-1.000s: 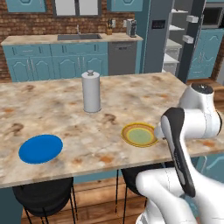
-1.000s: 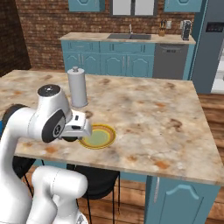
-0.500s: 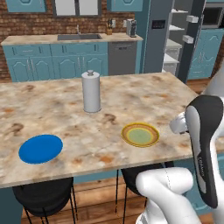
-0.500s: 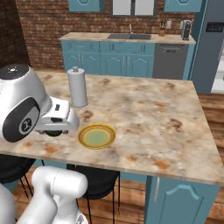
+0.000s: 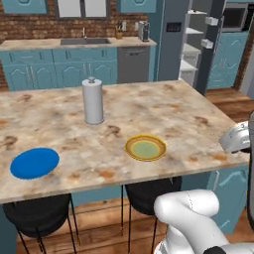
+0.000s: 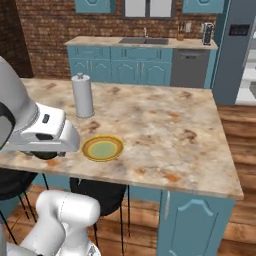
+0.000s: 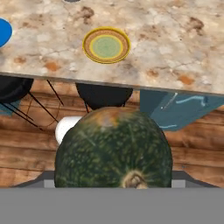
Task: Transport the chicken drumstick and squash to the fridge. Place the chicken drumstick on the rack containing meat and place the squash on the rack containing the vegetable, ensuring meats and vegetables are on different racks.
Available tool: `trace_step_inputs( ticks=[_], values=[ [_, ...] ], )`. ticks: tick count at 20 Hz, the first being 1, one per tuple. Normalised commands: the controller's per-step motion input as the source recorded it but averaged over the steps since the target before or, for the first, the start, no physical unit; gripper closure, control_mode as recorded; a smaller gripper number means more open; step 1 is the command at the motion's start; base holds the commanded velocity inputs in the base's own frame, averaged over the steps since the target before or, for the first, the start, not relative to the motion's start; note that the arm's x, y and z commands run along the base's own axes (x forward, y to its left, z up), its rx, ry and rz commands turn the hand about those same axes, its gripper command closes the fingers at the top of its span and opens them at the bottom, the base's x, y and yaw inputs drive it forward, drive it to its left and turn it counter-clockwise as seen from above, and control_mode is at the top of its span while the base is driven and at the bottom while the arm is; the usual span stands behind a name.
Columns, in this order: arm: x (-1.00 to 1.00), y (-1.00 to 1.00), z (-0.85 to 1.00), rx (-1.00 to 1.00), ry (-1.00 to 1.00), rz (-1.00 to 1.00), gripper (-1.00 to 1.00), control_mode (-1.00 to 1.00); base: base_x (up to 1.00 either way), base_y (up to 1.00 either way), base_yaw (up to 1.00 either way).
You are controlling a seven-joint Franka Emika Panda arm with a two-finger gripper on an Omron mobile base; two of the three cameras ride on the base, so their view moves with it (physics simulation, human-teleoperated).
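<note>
The squash [image 7: 114,148] sits in the gripper, close to the hand camera, round and dark green, stem end facing the camera. The jaws are closed on its wide sides. Beyond it lie the counter [image 7: 175,52] edge and a yellow plate [image 7: 106,45]. The left base view shows the fridge [image 5: 196,44] open far behind, a blue plate [image 5: 34,162] and a paper towel roll [image 5: 93,101].

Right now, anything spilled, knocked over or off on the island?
Nothing stands out. The paper towel roll is upright, and the yellow plate and blue plate lie flat. The squash sits whole at the gripper.
</note>
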Motion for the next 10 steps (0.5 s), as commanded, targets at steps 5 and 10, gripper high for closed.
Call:
trace_step_inputs(
  ticks=[5, 10],
  values=[
    [0.0, 0.0, 0.0, 0.0, 0.0, 0.0, 1.0, 1.0, -0.2, -1.0, -0.01],
    [0.0, 0.0, 0.0, 0.0, 0.0, 0.0, 1.0, 1.0, -0.02, -1.0, -0.07]
  ],
)
